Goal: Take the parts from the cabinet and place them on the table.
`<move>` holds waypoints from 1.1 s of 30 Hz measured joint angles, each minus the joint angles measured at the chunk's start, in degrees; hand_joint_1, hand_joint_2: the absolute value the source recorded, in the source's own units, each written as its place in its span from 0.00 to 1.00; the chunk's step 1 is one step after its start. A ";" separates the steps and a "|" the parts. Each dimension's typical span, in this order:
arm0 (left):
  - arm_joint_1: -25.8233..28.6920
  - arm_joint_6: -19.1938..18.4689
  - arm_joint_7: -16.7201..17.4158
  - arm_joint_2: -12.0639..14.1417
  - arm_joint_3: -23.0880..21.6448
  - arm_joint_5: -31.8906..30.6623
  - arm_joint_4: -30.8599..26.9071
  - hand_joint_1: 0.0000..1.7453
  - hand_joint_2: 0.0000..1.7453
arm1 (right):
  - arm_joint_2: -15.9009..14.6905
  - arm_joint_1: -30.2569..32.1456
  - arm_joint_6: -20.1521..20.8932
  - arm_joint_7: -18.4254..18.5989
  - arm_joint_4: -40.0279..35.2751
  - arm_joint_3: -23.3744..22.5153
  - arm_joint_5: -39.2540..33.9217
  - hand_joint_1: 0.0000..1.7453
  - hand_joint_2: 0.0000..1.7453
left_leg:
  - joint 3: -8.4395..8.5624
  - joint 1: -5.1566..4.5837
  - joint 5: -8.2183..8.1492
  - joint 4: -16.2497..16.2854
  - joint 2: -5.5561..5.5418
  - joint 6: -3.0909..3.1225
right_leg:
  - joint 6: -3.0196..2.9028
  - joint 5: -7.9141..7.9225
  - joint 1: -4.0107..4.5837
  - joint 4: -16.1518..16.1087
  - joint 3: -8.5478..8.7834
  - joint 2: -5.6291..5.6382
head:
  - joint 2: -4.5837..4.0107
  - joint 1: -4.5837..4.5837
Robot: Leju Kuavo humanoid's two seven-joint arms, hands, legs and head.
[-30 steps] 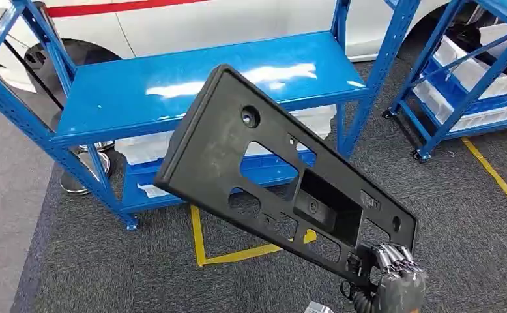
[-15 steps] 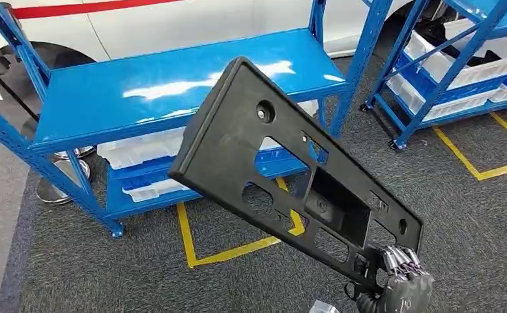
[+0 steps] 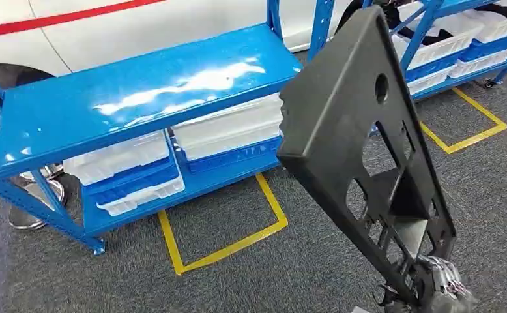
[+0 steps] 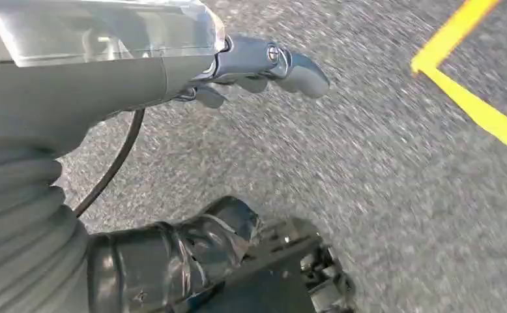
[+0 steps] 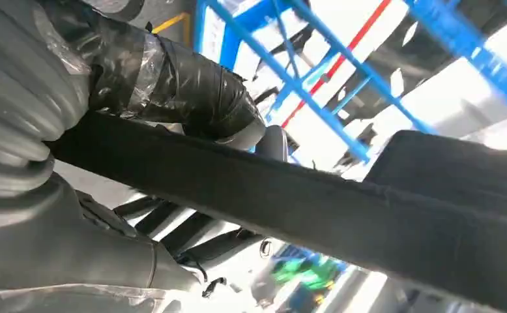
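My right hand [image 3: 443, 297] grips the lower end of a long black plastic panel [image 3: 348, 111] with several cut-outs. The panel stands steeply in the air at the right of the head view, in front of the blue cabinet [image 3: 140, 91]. In the right wrist view the taped thumb of my right hand [image 5: 166, 81] presses on the panel's edge [image 5: 316, 202]. My left hand [image 4: 127, 78] hangs over grey carpet with its fingers [image 4: 290, 65] apart and nothing in it.
White and blue bins [image 3: 228, 130] sit on the cabinet's lower shelf. A second blue rack [image 3: 446, 39] with bins stands at the back right. Yellow tape [image 3: 231, 244] marks the carpet. A white car [image 3: 107, 26] is parked behind the cabinet.
The camera has turned, so the whole scene has slid left. The panel in my right hand has swung more upright, and its top end now points up slightly toward the left.
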 joint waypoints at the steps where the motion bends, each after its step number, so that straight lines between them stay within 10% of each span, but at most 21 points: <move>1: 0.08 0.00 0.00 -0.04 0.07 0.00 0.00 0.00 1.00 | 0.48 0.00 0.00 -0.11 -0.02 -0.07 -0.42 1.00 1.00 | -1.78 0.11 -2.36 4.01 -0.88 -0.15 | -0.23 0.13 0.03 0.00 -0.15 0.38 | 0.00 0.02; 4: 0.35 0.00 0.15 -0.09 0.39 0.02 0.00 0.00 1.00 | 1.42 0.29 0.00 -0.33 0.02 -0.55 -1.75 1.00 1.00 | -6.62 0.16 -5.70 14.43 -1.41 -0.24 | -0.48 0.26 0.26 0.04 -0.36 2.33 | 0.00 0.02; 7: 0.33 0.00 0.24 -0.11 0.66 0.00 0.00 0.00 1.00 | 2.23 0.72 0.00 -0.42 0.13 -0.92 -2.32 1.00 1.00 | -2.02 0.16 1.04 4.52 -2.19 0.33 | -0.35 0.36 0.29 0.07 -0.09 4.46 | 0.00 0.02; 9: 0.41 0.00 0.24 -0.11 0.85 0.00 0.02 0.00 1.00 | 2.66 0.80 0.00 -0.44 0.20 -1.07 -2.71 1.00 1.00 | 1.11 0.16 2.84 -2.54 -6.81 0.94 | 0.03 0.53 0.39 0.17 -0.24 5.56 | 0.00 0.04; 13: 0.16 0.04 0.07 -0.13 0.90 0.02 0.00 0.00 1.00 | 2.95 1.33 0.00 -0.46 0.20 -1.20 -2.93 1.00 1.00 | 1.58 -0.10 3.29 -4.14 -4.79 1.68 | 1.70 1.56 -0.10 -0.45 -0.99 7.96 | 0.00 0.04; 16: 0.17 0.04 -0.02 -0.28 0.92 -0.02 0.00 0.00 1.00 | 2.95 1.37 -0.02 -0.50 0.20 -1.33 -3.10 1.00 1.00 | 1.80 0.16 4.20 -5.34 -2.47 2.71 | 1.95 -2.94 0.22 5.25 -3.53 2.28 | 0.00 0.22; 19: 0.33 0.04 -0.02 -0.28 0.92 -0.02 0.00 0.00 1.00 | 2.95 1.51 -0.02 -0.55 0.20 -1.38 -3.08 1.00 1.00 | 1.51 -0.06 4.04 -5.13 -0.01 2.85 | 2.51 -7.37 -0.08 16.16 -8.38 1.50 | 0.00 0.24; 22: 0.25 0.04 0.00 -0.37 0.92 -0.15 0.02 0.00 1.00 | 2.95 1.55 -0.02 -0.53 0.15 -1.46 -3.23 1.00 1.00 | 1.76 -0.02 3.59 -4.90 2.22 2.52 | 2.79 -1.93 -0.29 7.62 -3.20 0.29 | 0.00 0.24; 24: 0.25 0.02 0.00 -0.46 0.92 -0.17 0.00 0.00 1.00 | 2.95 1.44 0.00 -0.55 0.13 -1.49 -3.23 1.00 1.00 | 1.90 -0.40 2.94 -4.44 3.19 1.81 | 2.54 -0.90 0.31 -0.01 1.03 -3.90 | 0.00 0.24; 29: -0.11 0.04 0.24 -0.50 0.94 -0.20 0.00 0.00 1.00 | 2.99 1.89 -0.02 -0.55 -0.09 -1.60 -4.00 1.00 1.00 | 2.00 -0.34 2.03 -3.98 4.86 0.50 | 0.44 -0.18 0.29 -0.82 0.71 -0.97 | 0.00 0.02; 31: -0.05 0.04 0.28 -0.57 0.94 -0.20 0.00 0.00 1.00 | 3.21 1.90 -0.04 -0.55 -0.26 -1.66 -4.11 1.00 1.00 | 0.23 0.09 -1.40 0.93 -0.28 0.06 | -0.01 0.01 0.15 -0.91 0.56 -0.01 | 0.00 -0.02; 33: 0.16 0.04 0.37 -0.57 0.94 -0.20 0.02 0.00 1.00 | 3.36 1.91 -0.04 -0.55 -0.26 -1.70 -4.11 1.00 1.00 | -4.35 0.22 -5.47 10.48 -1.38 -0.18 | -0.29 0.11 0.25 -0.88 0.43 1.40 | 0.00 0.00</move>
